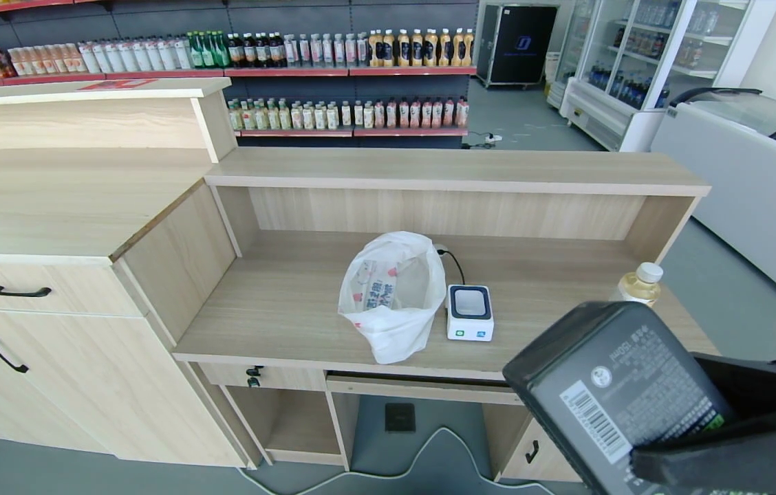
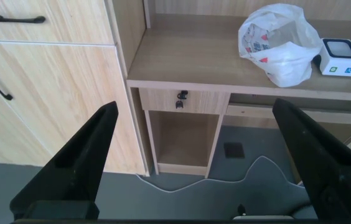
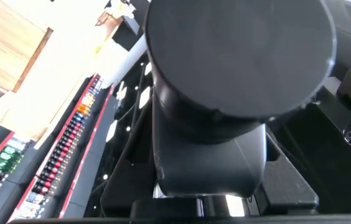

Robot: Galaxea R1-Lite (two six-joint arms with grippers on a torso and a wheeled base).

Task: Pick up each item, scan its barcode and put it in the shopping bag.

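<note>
Gripper status first: the right gripper (image 1: 684, 426) is clamped on a black container (image 1: 615, 392), holding it up off the counter (image 1: 278, 302), out past the front right corner. It's tilted, with its white barcode label facing the head camera. In the right wrist view you're basically looking at one round end of that black container (image 3: 225, 93), with the fingers down either side of it. The left gripper (image 2: 191, 168) has its fingers wide apart with nothing between them, and it is held high in front of the counter, near the left end of the front edge. The white shopping bag (image 1: 393, 292) sits around the middle of the surface, close to the front edge, mouth open, and some printed packaging shows through the plastic. The scanner (image 1: 470, 313) is just beside it on the right, window facing up, its cable (image 1: 455, 265) running back behind the bag. A bottle (image 1: 639, 283) of yellowish liquid with a white cap stands upright at the right edge of the surface, partly behind the held container.
</note>
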